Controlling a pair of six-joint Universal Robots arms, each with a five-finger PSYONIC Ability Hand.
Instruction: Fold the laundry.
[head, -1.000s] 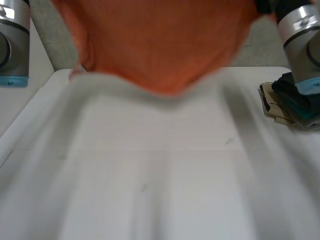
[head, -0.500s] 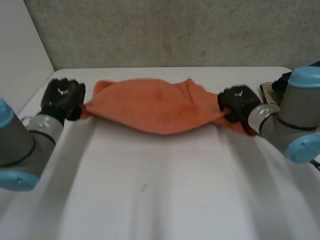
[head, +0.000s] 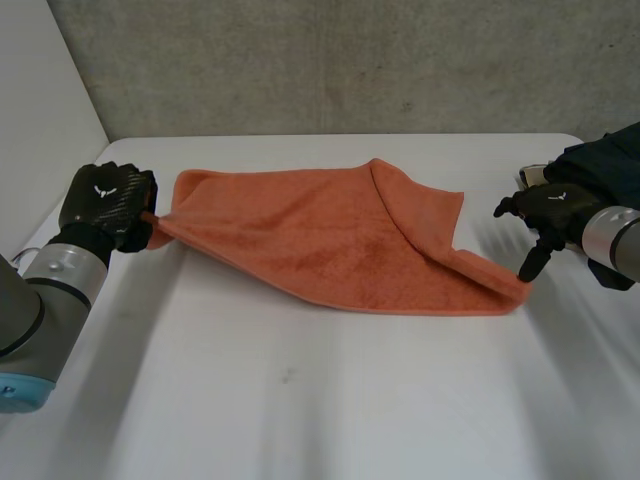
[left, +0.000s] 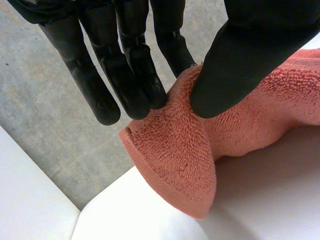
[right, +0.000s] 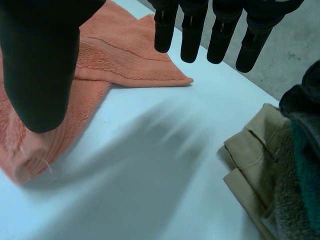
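Towel (head: 330, 235), stretched in the air between both hands half a second ago, now lies spread on the table (head: 300, 400) towards 12 o'clock, with its 2 o'clock part flopped over itself. Left hand (head: 105, 205) at 9 o'clock still pinches a corner between thumb and fingers. Right hand (head: 555, 215) at 3 o'clock has let go, its fingers straight by the other corner, so laying-out looks nearly done and folding can probably begin.

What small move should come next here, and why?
Probably the left hand should open and let go: it pinches a corner of the orange terry towel, which lies spread on the white table, and the right hand is open at the other end.
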